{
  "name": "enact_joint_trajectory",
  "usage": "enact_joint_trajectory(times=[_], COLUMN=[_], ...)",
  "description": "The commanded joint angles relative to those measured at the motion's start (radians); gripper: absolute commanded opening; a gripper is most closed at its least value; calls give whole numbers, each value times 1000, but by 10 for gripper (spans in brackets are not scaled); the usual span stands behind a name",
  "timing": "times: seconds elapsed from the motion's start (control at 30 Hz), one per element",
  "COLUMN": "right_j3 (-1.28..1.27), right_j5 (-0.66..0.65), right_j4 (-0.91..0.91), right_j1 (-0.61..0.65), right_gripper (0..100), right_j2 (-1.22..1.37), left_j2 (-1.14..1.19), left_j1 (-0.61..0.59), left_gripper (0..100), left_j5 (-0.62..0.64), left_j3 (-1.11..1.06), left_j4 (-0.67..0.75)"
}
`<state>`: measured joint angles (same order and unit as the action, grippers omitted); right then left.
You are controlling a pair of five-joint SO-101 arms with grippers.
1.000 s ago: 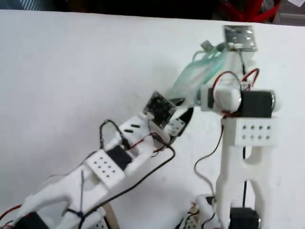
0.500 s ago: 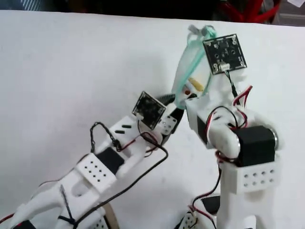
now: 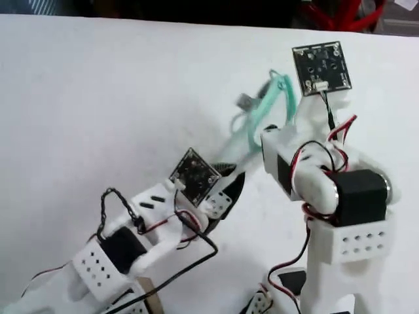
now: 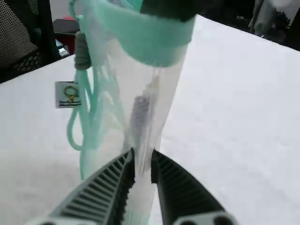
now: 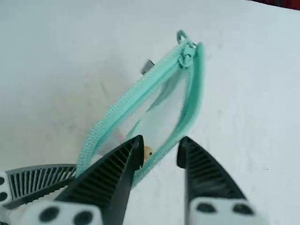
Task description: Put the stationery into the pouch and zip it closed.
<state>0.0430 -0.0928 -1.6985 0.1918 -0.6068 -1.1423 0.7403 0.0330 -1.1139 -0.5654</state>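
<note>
Over the last 1 s the left gripper [image 4: 142, 157] has pulled back toward its base, dragging the pouch [image 3: 258, 121] with it. The pouch swung up 0.5 s ago and now hangs lower, slanted over the table [image 3: 98, 98]. The left jaws are nearly closed, pinching the pouch's clear lower edge. The right arm folded back; the right gripper [image 5: 159, 145] sits at the pouch mouth, jaws apart, 1 zip strip running between them, nothing clamped. The zip is open and the slider [image 5: 186, 49] is at the far end. A small yellow item [image 5: 147, 152] shows inside. Judgement: filling looks done or nearly done, zipping has not started, and the right gripper needs the slider.
</note>
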Motion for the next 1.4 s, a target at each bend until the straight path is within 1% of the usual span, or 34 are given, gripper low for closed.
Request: enact_joint_trajectory(times=[0.0,0.03,0.1,0.17,0.2,0.27,0.4,0.5,0.63,0.8,0.9,1.03,1.1,1.13,1.23,1.37], right_j3=[-48,-63,-84,-89,-86,-86,-63,11,106,107,107,107,94,81,46,3], right_j5=[3,3,3,3,3,3,8,61,66,41,8,-11,-31,-43,-83,-91], right_j4=[-16,-12,13,21,22,22,22,15,-16,-19,-19,-19,-19,-18,-18,-16], right_j1=[12,12,12,12,13,19,111,171,174,197,220,239,234,234,234,234], right_gripper=[33,36,24,18,18,18,18,18,18,20,20,20,20,19,19,19], right_j2=[18,19,30,62,84,130,213,254,280,266,259,268,271,266,251,222], left_j2=[-12,-1,2,-2,-7,-15,-18,-10,-10,2,70,226,291,314,346,346], left_j1=[-21,-21,-21,-21,-19,-15,-13,-10,-25,-76,-97,-97,-99,-99,-99,-101], left_gripper=[30,54,147,231,247,248,248,248,238,221,218,217,197,186,162,119], left_j5=[2,2,12,107,153,166,158,158,150,149,149,149,147,140,61,11], left_j3=[28,28,20,-5,-11,-14,-9,-17,-17,-28,-40,-18,5,15,20,6], left_j4=[12,9,5,8,8,6,25,94,164,210,285,394,431,440,468,471])
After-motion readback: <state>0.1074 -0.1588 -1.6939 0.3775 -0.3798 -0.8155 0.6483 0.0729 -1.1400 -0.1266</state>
